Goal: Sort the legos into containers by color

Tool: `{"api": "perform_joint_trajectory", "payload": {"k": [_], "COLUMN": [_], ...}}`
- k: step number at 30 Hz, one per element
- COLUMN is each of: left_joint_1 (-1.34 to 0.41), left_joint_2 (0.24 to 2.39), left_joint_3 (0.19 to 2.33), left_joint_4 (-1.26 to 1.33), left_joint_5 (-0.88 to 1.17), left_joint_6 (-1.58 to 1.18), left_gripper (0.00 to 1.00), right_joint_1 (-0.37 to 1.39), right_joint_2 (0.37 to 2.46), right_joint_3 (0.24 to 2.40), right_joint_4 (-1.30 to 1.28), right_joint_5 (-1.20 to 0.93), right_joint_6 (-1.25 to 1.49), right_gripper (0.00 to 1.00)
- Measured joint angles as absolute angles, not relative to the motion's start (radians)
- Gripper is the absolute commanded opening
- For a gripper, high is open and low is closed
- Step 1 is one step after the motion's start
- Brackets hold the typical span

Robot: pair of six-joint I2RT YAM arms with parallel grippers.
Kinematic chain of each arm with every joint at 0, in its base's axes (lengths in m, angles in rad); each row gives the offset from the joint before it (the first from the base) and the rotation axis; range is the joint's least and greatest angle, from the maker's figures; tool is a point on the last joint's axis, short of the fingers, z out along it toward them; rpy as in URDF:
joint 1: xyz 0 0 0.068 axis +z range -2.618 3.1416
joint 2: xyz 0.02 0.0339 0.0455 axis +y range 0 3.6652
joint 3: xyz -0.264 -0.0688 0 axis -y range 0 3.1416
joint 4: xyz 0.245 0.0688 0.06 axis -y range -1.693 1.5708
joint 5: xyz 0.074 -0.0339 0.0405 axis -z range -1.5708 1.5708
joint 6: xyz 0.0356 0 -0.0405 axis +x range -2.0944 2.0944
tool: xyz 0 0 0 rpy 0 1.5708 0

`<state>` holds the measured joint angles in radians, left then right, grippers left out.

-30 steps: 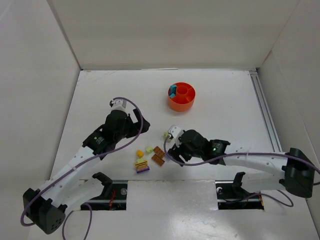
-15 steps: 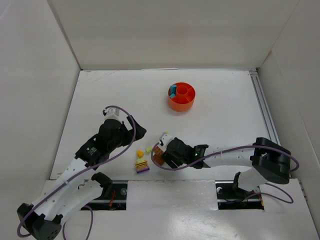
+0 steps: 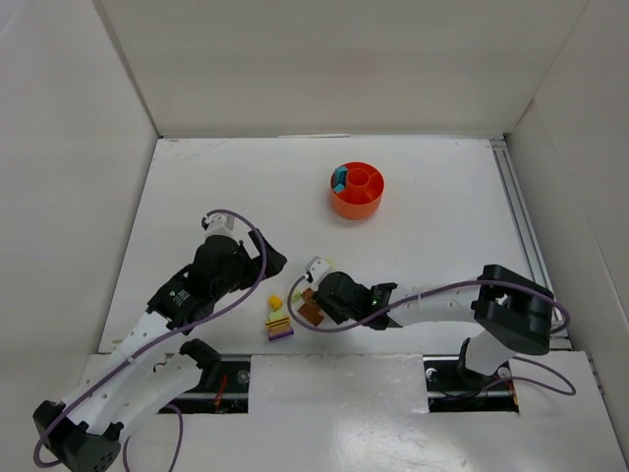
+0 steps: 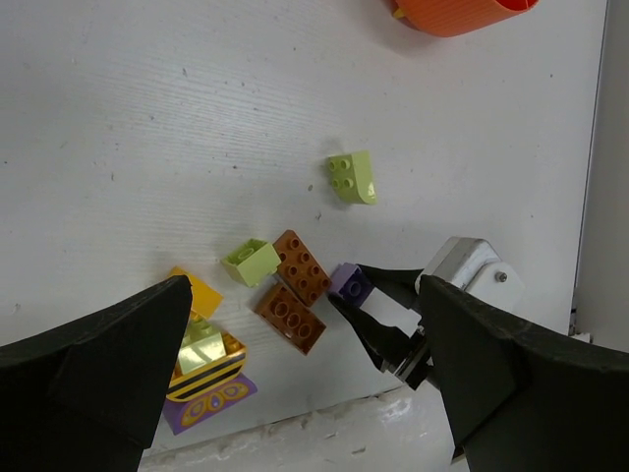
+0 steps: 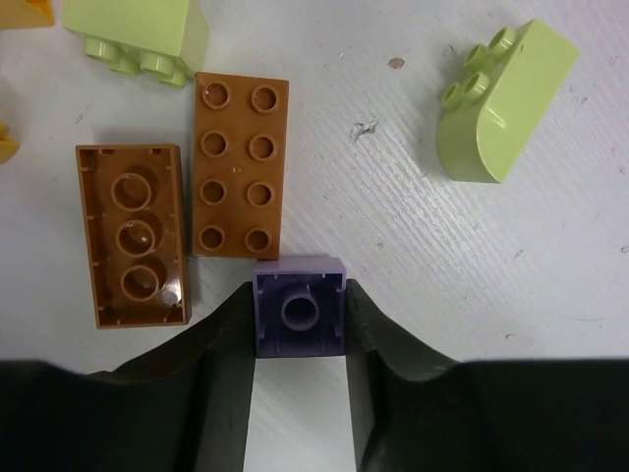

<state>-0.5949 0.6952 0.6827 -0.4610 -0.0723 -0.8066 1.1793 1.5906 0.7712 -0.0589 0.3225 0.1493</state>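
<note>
Jaws: right pinching purple brick (image 5: 300,313) beside brown brick (image 5: 233,164); left spread wide.

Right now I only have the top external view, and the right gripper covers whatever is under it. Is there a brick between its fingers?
Observer: Yes. The right wrist view shows a small purple brick between the fingers of the right gripper, hollow side up, with both fingers against its sides.
Operator: Is anything crowding it?
Observer: Its far edge sits right at the end of a brown brick lying studs up. I cannot tell whether they touch.
Operator: And next to that one?
Observer: A second brown brick lies alongside it, hollow side up.
Operator: Is the left gripper carrying anything?
Observer: No. In the left wrist view the left gripper is spread wide and holds nothing.
</note>
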Motion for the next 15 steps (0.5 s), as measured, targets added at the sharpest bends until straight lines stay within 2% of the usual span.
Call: {"api": "perform_joint_trajectory", "payload": {"k": [1,2,9,15], "left_joint_1": [-0.595,-0.595,-0.595,-0.595], "left_joint_2": [0.695,0.695,0.701,0.771], "left_joint_3": [0.682,0.682,0.682,0.682], "left_joint_4": [-0.463,-0.464,-0.461,-0.415], "left_joint_5": [-0.072,-0.072,-0.076,-0.074], "left_joint_6": [-0.807,-0.807,-0.806,-0.79], "left_gripper": [1.0,1.0,1.0,1.0], "right_joint_1": [1.179,1.179,1.161,0.953], "right_joint_2": [1.59,1.59,1.453,1.309], "right_joint_3": [0.771,0.771,0.77,0.805], "right_joint_4": [-0.059,-0.059,-0.076,-0.092], "right_joint_5": [0.326,0.327,0.314,0.257], "right_joint_6": [0.147,0.148,0.13,0.029], "right_gripper": [0.25,0.24,0.21,0.21]}}
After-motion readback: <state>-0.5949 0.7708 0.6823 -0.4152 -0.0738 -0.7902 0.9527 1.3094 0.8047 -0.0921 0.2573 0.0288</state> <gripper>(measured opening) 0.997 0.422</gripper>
